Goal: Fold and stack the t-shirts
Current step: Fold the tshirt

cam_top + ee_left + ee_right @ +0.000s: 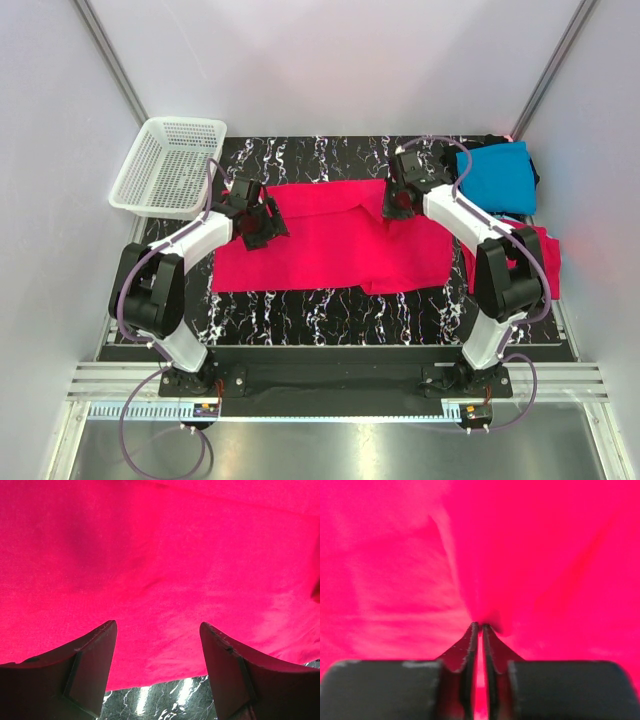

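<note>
A bright pinkish-red t-shirt (pixel 330 245) lies spread across the middle of the dark marble table (pixel 320 312). My left gripper (pixel 262 226) hovers over its left part, open. In the left wrist view the gripper (pixel 157 625) has its jaws wide apart above the shirt's hem (pixel 160 555), nothing between them. My right gripper (pixel 398 206) is at the shirt's upper right. In the right wrist view it (pixel 480 625) is shut, pinching a raised fold of the red cloth (pixel 395 580). A turquoise-blue t-shirt (pixel 497 176) lies at the back right, and another red one (pixel 545 258) lies by the right edge.
A white mesh basket (pixel 183 122) stands at the back left corner, partly off the table. A sliver of black cloth (pixel 535 165) shows behind the blue shirt. White walls close in both sides. Red cloth (pixel 165 700) shows under the left gripper's fingers.
</note>
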Robot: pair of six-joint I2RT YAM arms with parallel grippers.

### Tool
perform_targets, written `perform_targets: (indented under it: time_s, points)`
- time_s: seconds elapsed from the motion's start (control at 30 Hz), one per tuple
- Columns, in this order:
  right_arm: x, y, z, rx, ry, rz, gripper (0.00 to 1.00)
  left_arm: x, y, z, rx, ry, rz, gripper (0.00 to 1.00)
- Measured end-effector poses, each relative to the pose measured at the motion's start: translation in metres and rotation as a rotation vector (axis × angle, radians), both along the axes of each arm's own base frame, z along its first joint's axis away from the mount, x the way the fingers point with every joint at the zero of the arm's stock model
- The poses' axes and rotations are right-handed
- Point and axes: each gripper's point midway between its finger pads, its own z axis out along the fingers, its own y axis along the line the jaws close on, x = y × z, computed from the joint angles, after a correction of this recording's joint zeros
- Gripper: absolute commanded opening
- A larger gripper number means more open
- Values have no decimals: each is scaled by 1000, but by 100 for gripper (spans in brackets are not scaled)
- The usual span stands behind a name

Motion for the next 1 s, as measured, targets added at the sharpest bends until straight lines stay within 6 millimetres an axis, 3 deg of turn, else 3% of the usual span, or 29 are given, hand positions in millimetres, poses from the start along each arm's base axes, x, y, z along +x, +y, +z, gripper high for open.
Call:
perform_targets:
  time_s: [0.03,0.17,0.3,0.53,0.83,1.0]
  points:
    - [-6,-3,-7,-13,24,-8,24,0,0,0,1,-1,-1,72]
    - [-40,-18,-41,-101,138,-53,25,0,0,0,1,-1,-2,72]
    - [-61,-33,-49,-164,179,-80,25,0,0,0,2,0,-3,72]
    - [-54,-42,-31,-186,108,-116,20,-3,-7,0,1,0,-24,72]
    - [-52,-41,-90,-247,226,-107,22,-5,-11,-1,11,-4,-49,72]
    - [-47,-42,-93,-259,213,-113,22,-5,-11,0,13,-7,-55,72]
